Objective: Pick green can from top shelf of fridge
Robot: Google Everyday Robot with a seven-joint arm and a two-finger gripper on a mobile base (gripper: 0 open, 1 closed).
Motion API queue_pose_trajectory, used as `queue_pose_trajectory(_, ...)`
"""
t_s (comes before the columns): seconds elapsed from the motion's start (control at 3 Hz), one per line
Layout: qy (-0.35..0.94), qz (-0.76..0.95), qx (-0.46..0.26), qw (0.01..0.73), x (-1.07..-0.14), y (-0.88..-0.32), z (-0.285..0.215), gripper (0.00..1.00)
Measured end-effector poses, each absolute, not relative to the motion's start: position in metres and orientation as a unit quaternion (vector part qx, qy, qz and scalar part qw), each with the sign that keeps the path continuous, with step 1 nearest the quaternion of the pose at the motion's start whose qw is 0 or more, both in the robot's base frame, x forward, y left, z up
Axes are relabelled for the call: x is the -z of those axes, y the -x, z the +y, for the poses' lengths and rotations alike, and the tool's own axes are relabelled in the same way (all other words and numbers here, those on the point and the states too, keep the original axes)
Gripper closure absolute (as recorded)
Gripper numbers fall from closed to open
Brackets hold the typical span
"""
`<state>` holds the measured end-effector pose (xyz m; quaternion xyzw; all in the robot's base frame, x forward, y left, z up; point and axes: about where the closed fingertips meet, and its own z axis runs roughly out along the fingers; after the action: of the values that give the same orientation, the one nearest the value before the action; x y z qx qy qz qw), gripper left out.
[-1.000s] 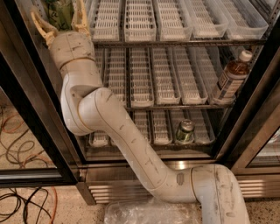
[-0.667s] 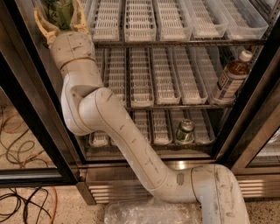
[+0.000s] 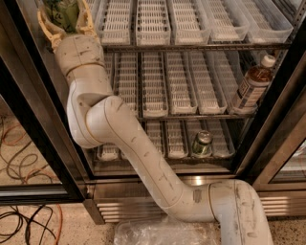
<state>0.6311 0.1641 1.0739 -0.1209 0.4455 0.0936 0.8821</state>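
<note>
The fridge [image 3: 191, 184] stands open, its top shelf [image 3: 201, 46] lined with clear trays; the gripper [image 3: 64, 16] reaches up at that shelf's left end; its cream fingers [image 3: 48, 26] are clamped around the green can [image 3: 63, 12], held between them.

Gripper [image 3: 65, 19]: far left end of the top shelf [image 3: 201, 45], fingers either side of the green can [image 3: 62, 10].
Bottle [image 3: 253, 86]: middle rack, far right.
Short can [image 3: 202, 143]: bottom rack, right of centre.
Cables [image 3: 24, 143]: floor, left of the fridge [image 3: 191, 181].
</note>
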Motion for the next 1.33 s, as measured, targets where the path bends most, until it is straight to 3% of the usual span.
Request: queue_pose_trajectory(1.33, 0.117, 0.408, -0.087, 0.901, -1.102, -0.627, 0.159, 1.00)
